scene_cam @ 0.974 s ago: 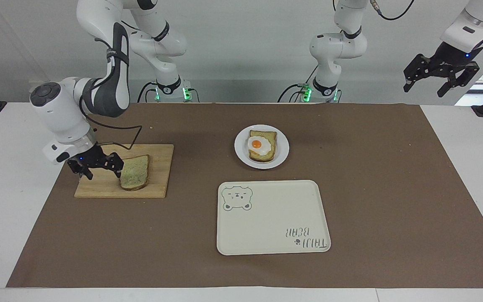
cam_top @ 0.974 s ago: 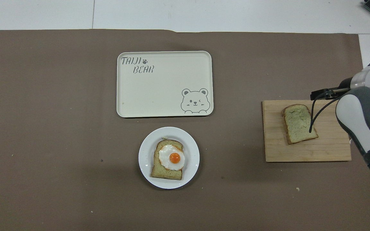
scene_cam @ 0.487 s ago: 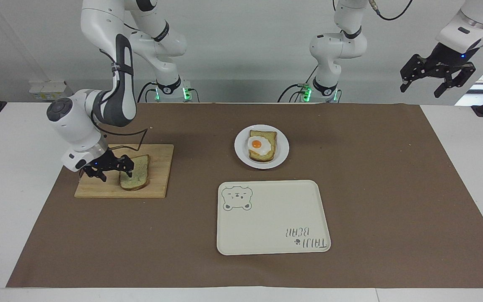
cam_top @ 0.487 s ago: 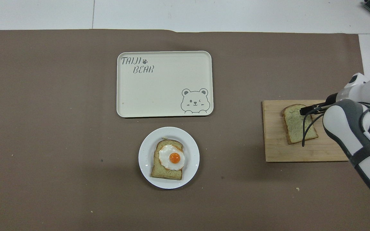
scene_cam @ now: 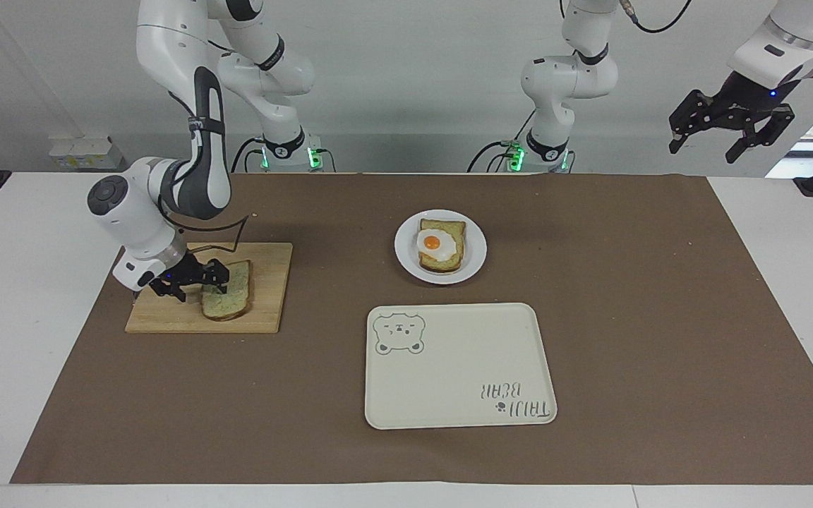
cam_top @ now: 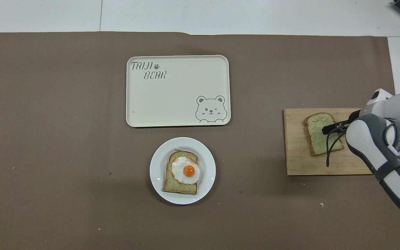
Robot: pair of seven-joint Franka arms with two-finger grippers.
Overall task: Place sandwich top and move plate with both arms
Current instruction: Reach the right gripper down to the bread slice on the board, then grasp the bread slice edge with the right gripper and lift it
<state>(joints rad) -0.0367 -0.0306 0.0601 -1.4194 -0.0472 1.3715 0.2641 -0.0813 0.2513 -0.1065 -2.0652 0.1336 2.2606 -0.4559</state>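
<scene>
The right gripper (scene_cam: 198,281) is low over the board (scene_cam: 166,319), at the edge of the bread (scene_cam: 230,300), its fingers open above that edge; they do not grip it. The bread lies flat on the board at the right arm's end of the table. The plate (scene_cam: 406,261) sits mid-table with the egg toast (scene_cam: 440,245) on it, the tray (scene_cam: 459,381) just beside it, farther from the robots. The left gripper (scene_cam: 730,130) waits raised and open, holding nothing, off the left arm's end
</scene>
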